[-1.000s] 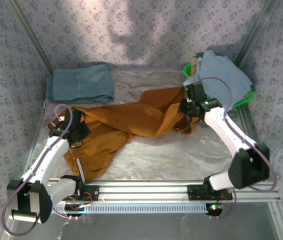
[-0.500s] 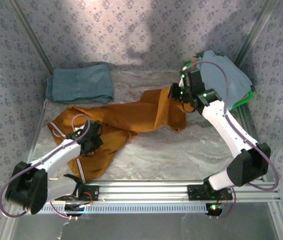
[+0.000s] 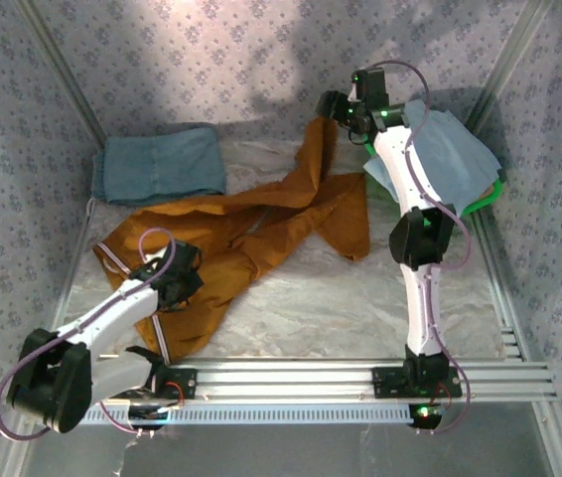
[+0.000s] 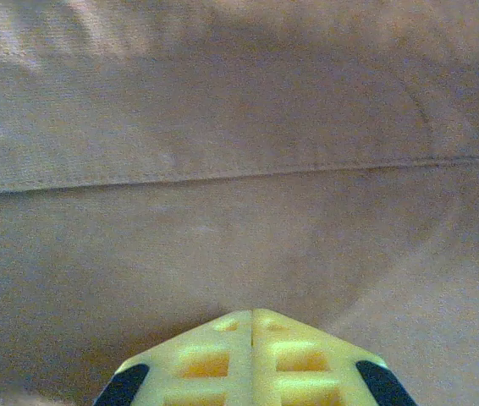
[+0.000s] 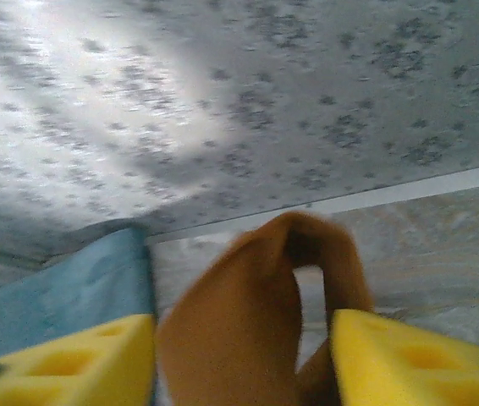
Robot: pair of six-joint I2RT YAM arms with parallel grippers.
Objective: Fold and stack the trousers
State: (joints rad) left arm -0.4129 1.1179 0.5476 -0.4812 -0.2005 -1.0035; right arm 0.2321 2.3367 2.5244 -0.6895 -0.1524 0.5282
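Two tools on the trousers (image 3: 251,234). Toward the near-left corner of the table (image 3: 360,308), left tool (image 3: 184,270) down on the cloth, fingers pressed together, nothing visible between them. Near the far edge, right tool (image 3: 333,107) high above the table, fingers wide open, one leg end just released between them. Rest of the cloth spread from the left edge toward the middle, partly bunched. Folded denim (image 3: 160,164) at the far-left corner, just beside.
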